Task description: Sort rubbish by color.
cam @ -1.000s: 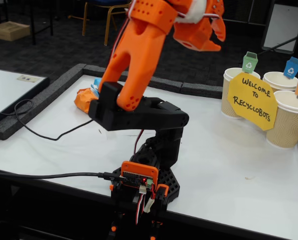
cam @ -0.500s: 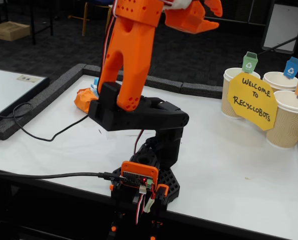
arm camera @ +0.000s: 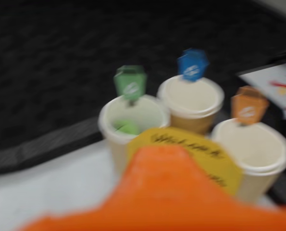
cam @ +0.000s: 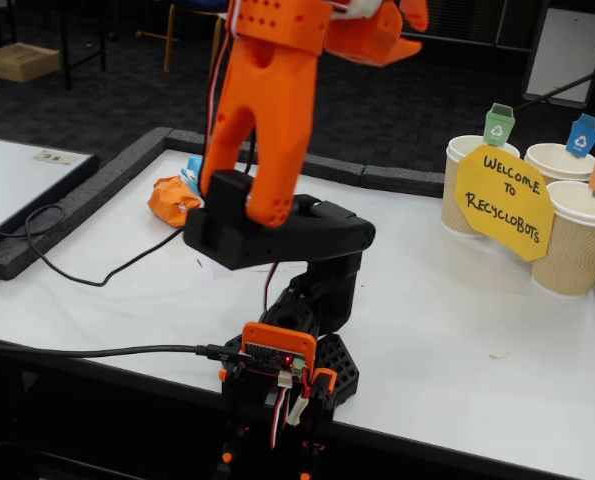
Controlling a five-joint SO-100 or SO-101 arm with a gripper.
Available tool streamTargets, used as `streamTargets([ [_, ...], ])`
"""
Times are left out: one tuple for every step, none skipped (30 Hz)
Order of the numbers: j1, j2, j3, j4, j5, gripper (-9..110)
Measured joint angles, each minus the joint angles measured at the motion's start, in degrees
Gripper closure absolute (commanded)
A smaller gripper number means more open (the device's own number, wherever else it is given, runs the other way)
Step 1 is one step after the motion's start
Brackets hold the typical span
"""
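An orange paper ball (cam: 170, 200) lies on the white table at the far left in the fixed view. A light blue ball (cam: 192, 165) peeks out just behind it, mostly hidden by the arm. In the blurred wrist view, a green ball (arm camera: 127, 127) sits inside the green-tagged cup (arm camera: 133, 120). My gripper (cam: 402, 35) is raised high at the top edge of the fixed view, cropped, pointing towards the cups. One orange finger (arm camera: 167, 187) fills the bottom of the wrist view. Whether the jaws hold anything does not show.
Three beige cups stand at the right: green-tagged (cam: 467, 180), blue-tagged (cam: 557, 160) and orange-tagged (cam: 577, 240), behind a yellow sign (cam: 502, 200). A black cable (cam: 87, 275) trails over the table's left side. A grey foam border (cam: 107, 190) edges the table.
The upper arm has tilted a little more upright and the gripper has risen further to the top edge of the fixed view. The balls at the left have not moved.
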Motion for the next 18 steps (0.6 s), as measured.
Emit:
streamTargets([
  [-1.76, 0.00, 1.14, 0.00, 0.00, 101],
  [-3.52, 0.00, 2.20, 0.00, 0.00, 101],
  [-5.27, 0.00, 2.99, 0.00, 0.00, 101],
  [-6.94, 0.00, 3.78, -0.35, 0.00, 101],
  [-8.70, 0.00, 4.22, -0.70, 0.00, 101],
  [-10.55, 0.00, 4.83, -0.97, 0.00, 101],
  [-12.48, 0.00, 5.45, -1.32, 0.00, 101],
  [-14.41, 0.00, 6.24, -1.58, 0.00, 101],
  [-16.44, 0.00, 7.12, -1.85, 0.00, 101],
  [-18.46, 0.00, 7.91, -2.11, 0.00, 101],
  [-20.48, 0.00, 8.44, -2.29, 0.00, 101],
  [-22.32, 0.00, 8.79, -2.46, 0.00, 101],
  [-24.35, 0.00, 9.05, -2.72, 0.00, 101],
  [-26.37, 0.00, 9.32, -2.99, 0.00, 101],
  [-28.48, 0.00, 9.67, -3.16, 0.00, 101],
  [-30.85, 0.00, 10.02, -3.34, 0.00, 101],
  [-33.05, 0.00, 10.46, -3.43, 0.00, 101],
  [-35.33, 0.00, 10.90, -3.43, 0.00, 101],
])
